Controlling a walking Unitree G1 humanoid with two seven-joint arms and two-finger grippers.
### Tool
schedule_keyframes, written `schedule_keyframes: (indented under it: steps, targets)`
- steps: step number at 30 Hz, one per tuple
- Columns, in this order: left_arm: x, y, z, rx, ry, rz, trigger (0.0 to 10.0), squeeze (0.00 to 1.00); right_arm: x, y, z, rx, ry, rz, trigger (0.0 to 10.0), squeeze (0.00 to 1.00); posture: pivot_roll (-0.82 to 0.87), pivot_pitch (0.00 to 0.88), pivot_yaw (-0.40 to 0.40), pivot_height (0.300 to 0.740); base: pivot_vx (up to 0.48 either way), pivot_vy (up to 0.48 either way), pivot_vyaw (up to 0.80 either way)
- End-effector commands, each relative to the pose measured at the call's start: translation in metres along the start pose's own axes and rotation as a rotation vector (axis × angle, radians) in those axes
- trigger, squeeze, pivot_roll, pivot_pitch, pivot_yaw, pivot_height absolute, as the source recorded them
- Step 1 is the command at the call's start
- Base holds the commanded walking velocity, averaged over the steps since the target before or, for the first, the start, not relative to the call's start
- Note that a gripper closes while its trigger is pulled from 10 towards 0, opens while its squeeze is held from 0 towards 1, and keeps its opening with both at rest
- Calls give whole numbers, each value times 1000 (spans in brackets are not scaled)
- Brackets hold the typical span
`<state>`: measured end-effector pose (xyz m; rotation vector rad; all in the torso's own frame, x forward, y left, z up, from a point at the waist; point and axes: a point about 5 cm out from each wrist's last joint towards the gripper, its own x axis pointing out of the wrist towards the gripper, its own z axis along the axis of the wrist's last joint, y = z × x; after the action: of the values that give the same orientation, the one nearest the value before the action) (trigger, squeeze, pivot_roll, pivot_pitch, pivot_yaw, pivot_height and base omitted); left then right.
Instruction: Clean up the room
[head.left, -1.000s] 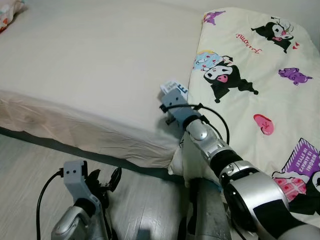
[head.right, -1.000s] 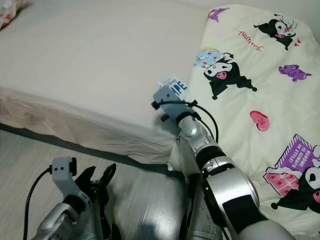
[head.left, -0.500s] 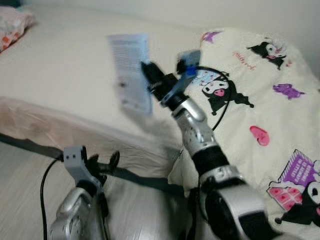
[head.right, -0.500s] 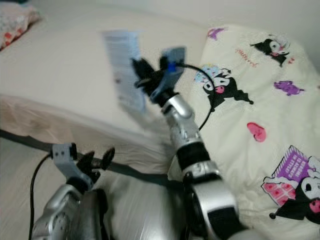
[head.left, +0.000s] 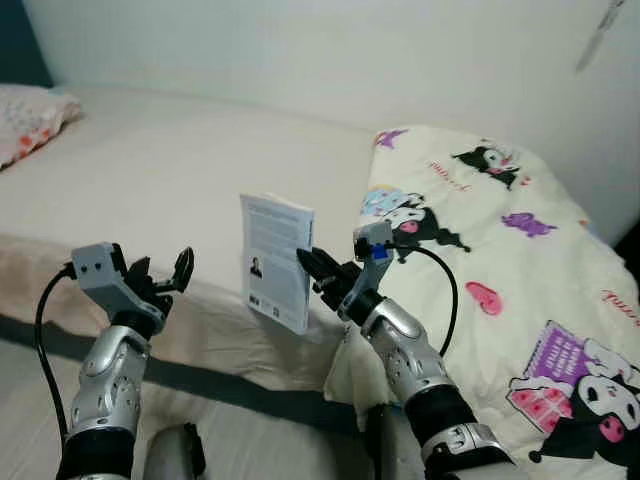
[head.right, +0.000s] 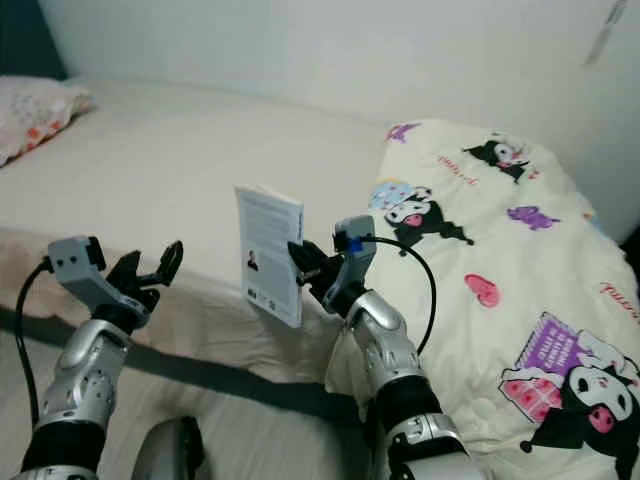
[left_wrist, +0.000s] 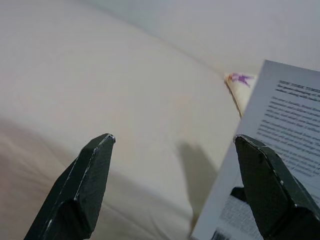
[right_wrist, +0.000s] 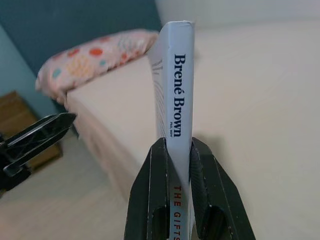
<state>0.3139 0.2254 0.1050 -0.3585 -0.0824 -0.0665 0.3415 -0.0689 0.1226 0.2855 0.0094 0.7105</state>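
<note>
In the lower centre of the frame our right hand (head.left: 312, 270) is clamped on a white paperback book (head.left: 276, 262), its two black fingers (right_wrist: 159, 200) pressed tight on either side of the spine, so that the book stands upright in the air, clear of the bed (head.left: 190, 180) and with its printed back cover facing us. To the lower left, our left hand (head.left: 160, 277) is raised beside it, fingers spread wide and holding nothing, well apart from the book's edge. We judge the tidying to be only partly along: the book is lifted off the bed but has no resting place yet, so carrying it off and setting it down remain to be done. Further back, on the right of the frame, the cartoon-print quilt (head.left: 520, 260) lies rumpled over that side of the bed, and a floral pillow (head.left: 25, 120) sits at the far upper left.
</note>
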Motion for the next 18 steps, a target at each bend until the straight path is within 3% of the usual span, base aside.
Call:
schedule_keyframes:
  steps: [1, 9, 13, 18]
  targets:
    - [-1, -2, -9, -8, 24, -2, 10000, 0, -2, 0, -8, 12, 42, 5, 10000, 0, 88, 0, -81, 466, 0, 0, 0]
    - [-5, -1, -27, -19, 63, 12, 10000, 0, -2, 2, -11, 0, 59, 18, 10000, 0, 94, 0, -88, 491, 0, 0, 0]
    - [-35, 34, -58, -1, 205, 145, 10000, 0, -2, 7, -16, -3, 81, 34, 10000, 0, 100, 0, -94, 511, 0, 0, 0]
    - [-54, 50, -70, -2, 270, 221, 10000, 0, -5, 5, -21, -3, 98, 24, 10000, 0, 103, 0, -95, 526, 0, 0, 0]
